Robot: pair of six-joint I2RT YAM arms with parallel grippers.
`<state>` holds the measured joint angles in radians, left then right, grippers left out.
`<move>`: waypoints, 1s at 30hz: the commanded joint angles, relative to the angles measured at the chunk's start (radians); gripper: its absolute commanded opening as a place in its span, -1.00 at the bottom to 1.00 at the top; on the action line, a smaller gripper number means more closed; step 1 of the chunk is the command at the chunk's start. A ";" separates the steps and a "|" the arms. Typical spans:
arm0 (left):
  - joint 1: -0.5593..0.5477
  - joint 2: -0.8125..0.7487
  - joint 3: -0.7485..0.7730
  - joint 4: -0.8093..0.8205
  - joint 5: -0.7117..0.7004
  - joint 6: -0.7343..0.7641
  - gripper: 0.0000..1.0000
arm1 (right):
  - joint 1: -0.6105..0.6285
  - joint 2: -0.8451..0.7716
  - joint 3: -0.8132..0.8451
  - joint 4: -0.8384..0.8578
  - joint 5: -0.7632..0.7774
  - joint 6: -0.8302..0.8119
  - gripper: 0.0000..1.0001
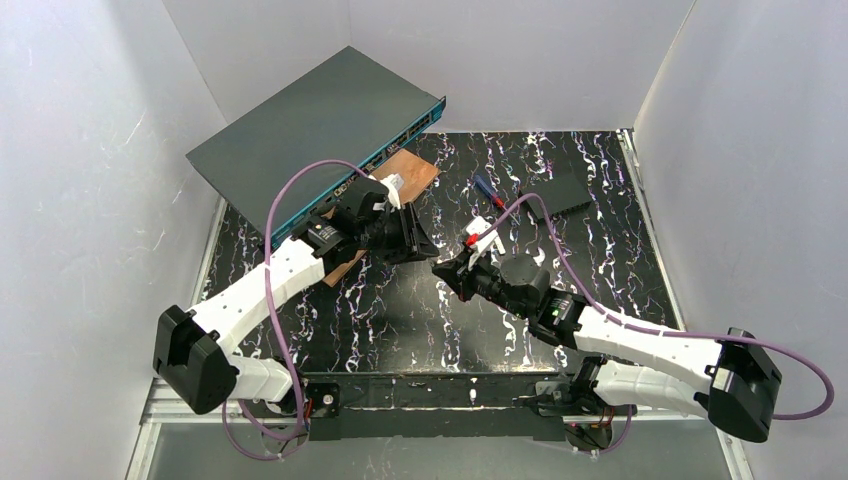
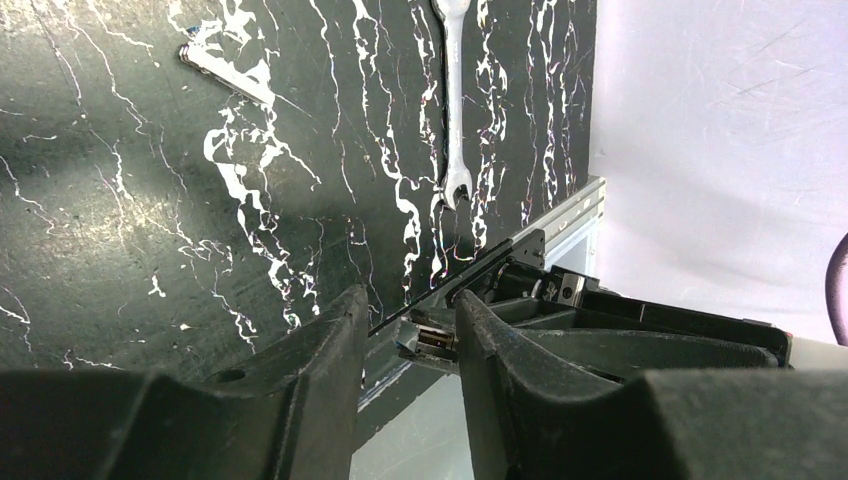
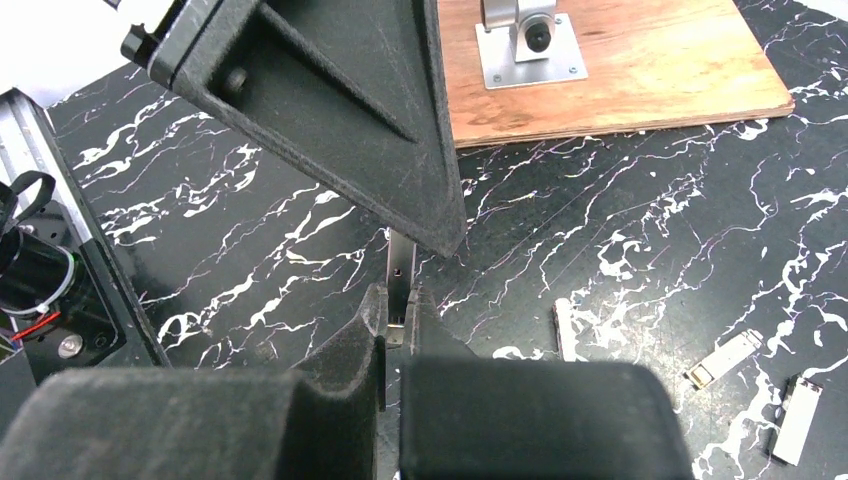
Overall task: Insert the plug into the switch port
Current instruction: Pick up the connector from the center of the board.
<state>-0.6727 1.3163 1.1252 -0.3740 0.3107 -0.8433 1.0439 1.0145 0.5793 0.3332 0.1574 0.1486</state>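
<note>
Closed off by white walls at 9, 12 and 3 o'clock. Blocked from 9 to 12 o'clock by the switch, with its port edge facing 4 o'clock. Narrowed along that edge by a wooden board carrying an upright metal bracket, and crossed at 10 o'clock by an arching purple cable. Crowded at desk centre: left gripper, jaws apart, tip to tip with right gripper, clamped on the plug. Hindered at 1 to 2 o'clock by a blue-handled tool and a small black box. Littered low with flat modules and a wrench. Open toward 6 o'clock, between grippers and arm bases.
</note>
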 commanded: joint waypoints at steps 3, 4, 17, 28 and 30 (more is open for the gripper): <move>-0.016 0.007 0.011 -0.019 0.002 0.008 -0.42 | 0.007 -0.001 0.000 0.086 0.053 -0.017 -0.97; -0.016 0.008 0.012 -0.018 0.003 0.009 -0.49 | 0.007 -0.001 -0.001 0.088 0.053 -0.017 -0.97; -0.016 -0.041 -0.004 0.063 0.044 0.090 -1.00 | 0.007 -0.014 -0.009 0.121 0.023 0.023 -0.60; -0.013 -0.231 -0.164 0.330 0.034 0.147 -1.00 | -0.078 -0.064 0.022 0.173 -0.194 0.116 0.08; -0.013 -0.275 -0.206 0.406 0.021 0.147 -1.00 | -0.101 -0.075 0.031 0.190 -0.246 0.139 0.16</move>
<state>-0.6838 1.1240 0.9791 -0.1402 0.3332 -0.7227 0.9794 0.9756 0.5625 0.4271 0.0437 0.2329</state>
